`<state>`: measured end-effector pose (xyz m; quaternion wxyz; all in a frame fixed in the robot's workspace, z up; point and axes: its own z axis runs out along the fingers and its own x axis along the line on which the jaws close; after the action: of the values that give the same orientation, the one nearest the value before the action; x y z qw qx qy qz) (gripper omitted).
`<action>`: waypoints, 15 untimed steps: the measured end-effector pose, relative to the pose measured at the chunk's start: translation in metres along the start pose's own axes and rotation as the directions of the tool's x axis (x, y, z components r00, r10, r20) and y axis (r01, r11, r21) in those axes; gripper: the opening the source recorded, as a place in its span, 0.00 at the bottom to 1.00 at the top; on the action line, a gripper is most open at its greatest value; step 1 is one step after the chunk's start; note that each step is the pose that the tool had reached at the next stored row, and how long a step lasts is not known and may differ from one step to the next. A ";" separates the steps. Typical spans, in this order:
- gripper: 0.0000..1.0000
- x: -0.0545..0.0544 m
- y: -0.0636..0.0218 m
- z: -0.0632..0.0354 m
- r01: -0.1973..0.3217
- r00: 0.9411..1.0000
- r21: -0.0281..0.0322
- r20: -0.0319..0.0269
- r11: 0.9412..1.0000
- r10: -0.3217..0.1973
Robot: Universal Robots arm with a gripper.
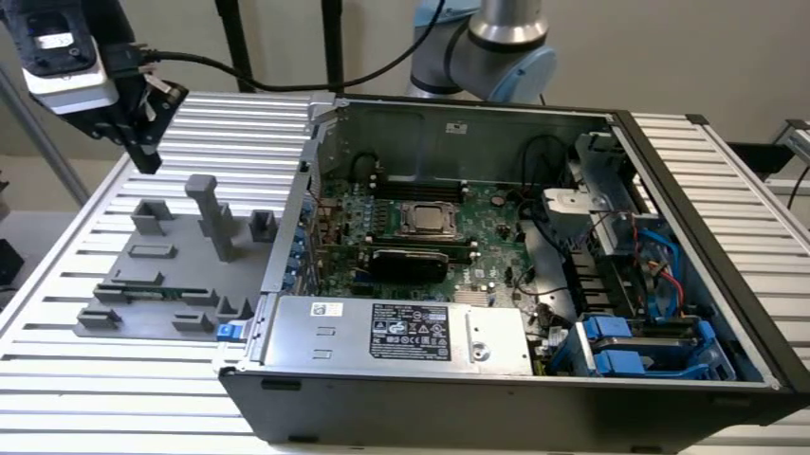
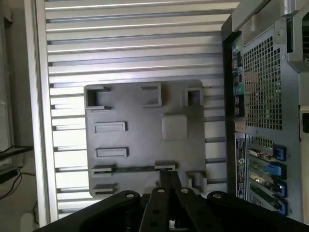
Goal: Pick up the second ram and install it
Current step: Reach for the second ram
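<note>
My gripper is closed and holds nothing. It hangs above the slatted table at the exterior view's far left, near the far edge of the gray fixture plate. The second ram stands on its long edge along the near side of that plate, seated between 2 small blocks, well apart from my fingers. The open computer case stands just beside the plate, on the exterior view's right.

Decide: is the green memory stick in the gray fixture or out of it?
In. The second ram stands between blocks on the fixture; the shut gripper hangs apart from it.
</note>
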<state>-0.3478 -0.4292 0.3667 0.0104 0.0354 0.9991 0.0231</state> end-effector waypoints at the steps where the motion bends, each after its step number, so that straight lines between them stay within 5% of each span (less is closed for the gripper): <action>1: 0.11 0.005 -0.0005 0.0013 0.000 1.000 0.000 0.000 1.000 0.000; 8: 0.11 0.034 -0.0041 0.0092 0.000 1.000 0.003 -0.001 1.000 0.000; 15: 0.11 0.035 -0.0055 0.0150 0.000 1.000 0.015 -0.002 1.000 0.000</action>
<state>-0.3833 -0.4315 0.3507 0.0092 0.0353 0.9992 0.0158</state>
